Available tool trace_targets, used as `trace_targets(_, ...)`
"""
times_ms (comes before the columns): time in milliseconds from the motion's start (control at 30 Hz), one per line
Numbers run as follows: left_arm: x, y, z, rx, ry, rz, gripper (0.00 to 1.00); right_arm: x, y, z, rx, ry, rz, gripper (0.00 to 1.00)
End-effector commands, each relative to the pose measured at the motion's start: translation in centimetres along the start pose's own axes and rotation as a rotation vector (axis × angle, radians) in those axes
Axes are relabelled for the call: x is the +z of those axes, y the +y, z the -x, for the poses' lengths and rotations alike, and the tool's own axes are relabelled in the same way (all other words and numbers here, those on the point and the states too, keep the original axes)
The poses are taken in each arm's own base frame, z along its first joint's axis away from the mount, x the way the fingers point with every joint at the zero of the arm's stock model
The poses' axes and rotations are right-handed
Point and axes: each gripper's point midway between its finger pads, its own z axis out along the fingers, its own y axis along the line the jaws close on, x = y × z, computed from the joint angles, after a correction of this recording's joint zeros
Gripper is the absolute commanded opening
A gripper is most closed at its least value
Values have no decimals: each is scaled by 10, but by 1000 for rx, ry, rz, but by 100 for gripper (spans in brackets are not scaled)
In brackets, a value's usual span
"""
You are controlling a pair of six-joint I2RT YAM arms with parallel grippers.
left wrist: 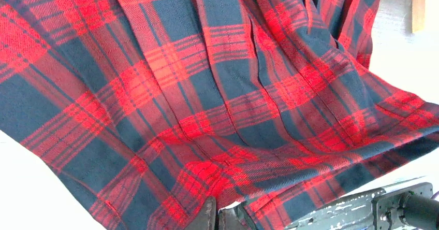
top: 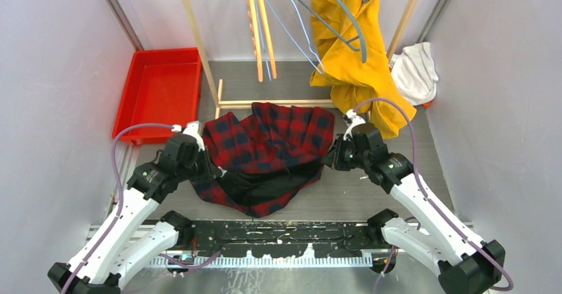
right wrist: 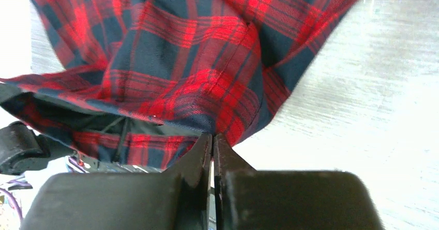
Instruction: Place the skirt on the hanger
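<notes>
skirt (top: 268, 145) | left gripper (left wrist: 216, 212) pinches edge | right gripper (right wrist: 213, 139) pinches edge

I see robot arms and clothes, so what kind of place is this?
Probably a robot test booth, not a real closet: plain walls box in a small table, a wooden rack with hangers stands at the back, and the left gripper and right gripper hold a checked skirt.

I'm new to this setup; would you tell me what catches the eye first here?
The red-and-navy plaid skirt, pinched at either side by the left gripper and right gripper, fills the middle of the table. Behind it, a yellow garment hangs at back right, and a red tray sits back left.
</notes>
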Motion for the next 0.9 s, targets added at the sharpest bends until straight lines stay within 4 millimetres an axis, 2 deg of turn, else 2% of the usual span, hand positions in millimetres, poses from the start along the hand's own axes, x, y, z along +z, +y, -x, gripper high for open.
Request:
trace_targets(0,-6,-11,19,-48,-112,-59,0,-21,7,37,-9,-155,-5,14)
trace_targets(100,-3,-11,18,-46,-99,-61,0,-29,12,45,-34,-153,-11,27)
trace_targets(167,-2,-12,19,-43,-102,-64,0,-42,22,57,-53,-171,0,36)
trace_targets(400,0,-21,26,-36,-106,-91,0,-106,64,105,-139,-274,58,41)
trace_targets(600,4,-25,29,-30,-101,-104,0,-174,100,175,-208,-463,41,47)
trace_targets(667,5,-26,29,-29,-98,-109,0,-188,109,198,-218,-519,20,49)
trace_targets(800,4,-27,32,-26,-106,-108,0,-197,132,244,-232,-606,23,53)
trace_targets(867,4,-28,33,-21,-108,-107,0,-190,141,266,-230,-640,29,55)
